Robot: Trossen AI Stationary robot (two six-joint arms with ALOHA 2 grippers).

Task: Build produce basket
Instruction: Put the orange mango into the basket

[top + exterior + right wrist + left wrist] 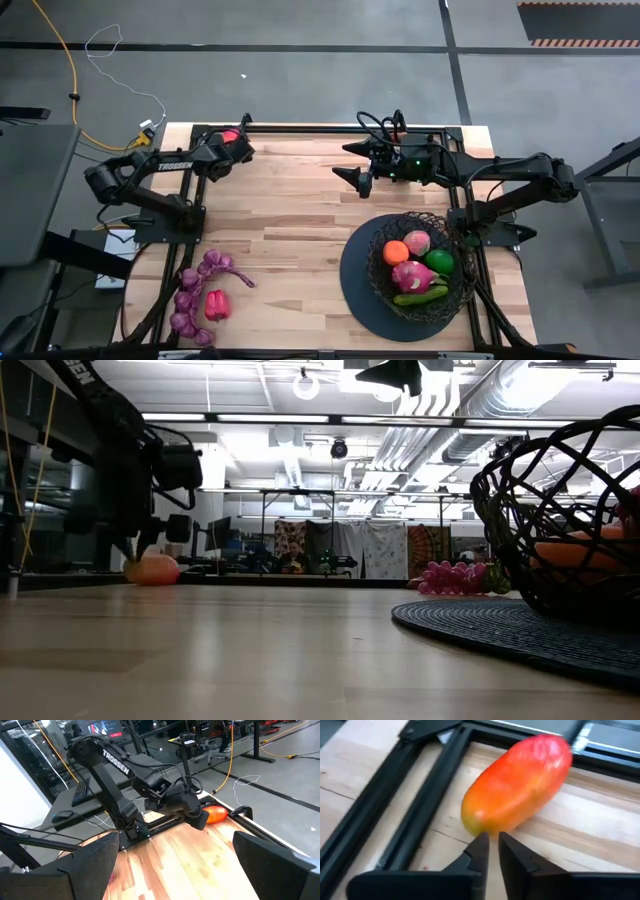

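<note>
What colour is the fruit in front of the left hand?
Red fading to orange-yellow mango; clearest in the left wrist view.

White "TROSSEN" lettering on the left arm point(117, 762), along the dark link leading down toward the left gripper point(200, 820); same word, small, on that arm in the high view. Nothing else legible; red screen text behind too blurred.

— Where's the left arm?

— Upper left of the high view, stretched toward the table's far edge, its left gripper point(491, 851) low, fingers nearly together with only a thin slit between the tips.

— And the right?

— Upper middle, reaching leftward, raised; the right gripper point(352, 160) has its fingers spread wide, gripping nothing.
</note>
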